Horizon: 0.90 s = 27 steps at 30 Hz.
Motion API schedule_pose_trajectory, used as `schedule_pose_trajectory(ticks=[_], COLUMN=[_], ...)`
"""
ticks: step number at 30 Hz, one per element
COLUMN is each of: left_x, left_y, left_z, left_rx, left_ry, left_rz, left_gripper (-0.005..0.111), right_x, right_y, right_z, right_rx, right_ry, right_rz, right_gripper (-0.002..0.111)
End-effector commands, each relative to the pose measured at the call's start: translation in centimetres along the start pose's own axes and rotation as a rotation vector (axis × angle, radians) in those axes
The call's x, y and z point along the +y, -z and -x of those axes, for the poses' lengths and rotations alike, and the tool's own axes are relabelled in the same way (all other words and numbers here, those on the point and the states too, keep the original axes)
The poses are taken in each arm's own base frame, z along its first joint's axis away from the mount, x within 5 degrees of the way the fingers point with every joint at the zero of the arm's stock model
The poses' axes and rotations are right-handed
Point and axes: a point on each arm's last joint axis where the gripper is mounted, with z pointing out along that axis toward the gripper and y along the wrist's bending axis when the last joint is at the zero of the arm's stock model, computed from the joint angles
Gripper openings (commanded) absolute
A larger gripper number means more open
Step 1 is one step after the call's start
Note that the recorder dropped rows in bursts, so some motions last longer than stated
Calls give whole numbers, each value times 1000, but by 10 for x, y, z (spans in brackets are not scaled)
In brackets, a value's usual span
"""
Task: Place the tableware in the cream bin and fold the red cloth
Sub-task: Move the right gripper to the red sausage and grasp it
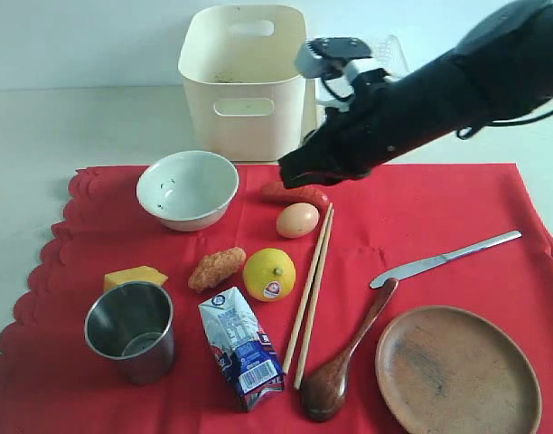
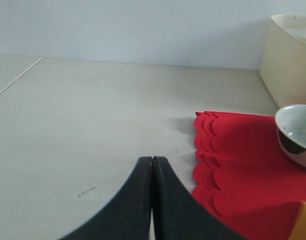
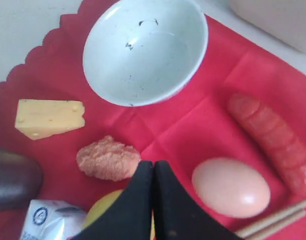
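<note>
In the exterior view, the white bowl (image 1: 187,188) is seen on the red cloth (image 1: 439,217) in front of the cream bin (image 1: 204,108), with the right gripper (image 1: 285,170) held near it, so it is judged the first pick. In the left wrist view, the left gripper (image 2: 152,160) is seen pressed together over the bare table (image 2: 93,125) beside the cloth's scalloped edge. In the right wrist view, the right fingers (image 3: 138,200) are likewise pressed together near the egg; they should be spread before the bowl's rim is straddled.
</note>
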Motion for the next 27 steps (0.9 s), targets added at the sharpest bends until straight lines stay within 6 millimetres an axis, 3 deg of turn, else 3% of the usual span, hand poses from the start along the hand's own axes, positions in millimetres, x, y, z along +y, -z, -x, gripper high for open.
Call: schedule_pose_trajectory(ticks=[1, 7, 12, 21, 27], left_x=[0, 0, 0, 0, 0], left_y=[0, 0, 0, 0, 0], left_z=[-1, -1, -1, -1, -1], left_rx=[-6, -6, -6, -6, -6], left_ry=[5, 5, 5, 5, 5], left_rz=[-6, -6, -6, -6, -6], left_gripper=[1, 1, 1, 1, 1], right_x=[-3, -12, -28, -37, -43], right_y=[-20, -21, -32, -54, -69], right_z=[21, 36, 33, 18, 16], right_rx=[-24, -103, -117, -42, -14], right_ry=[135, 182, 177, 167, 204], right_rz=[-71, -168, -269, -242, -225], right_gripper=[0, 0, 1, 39, 53])
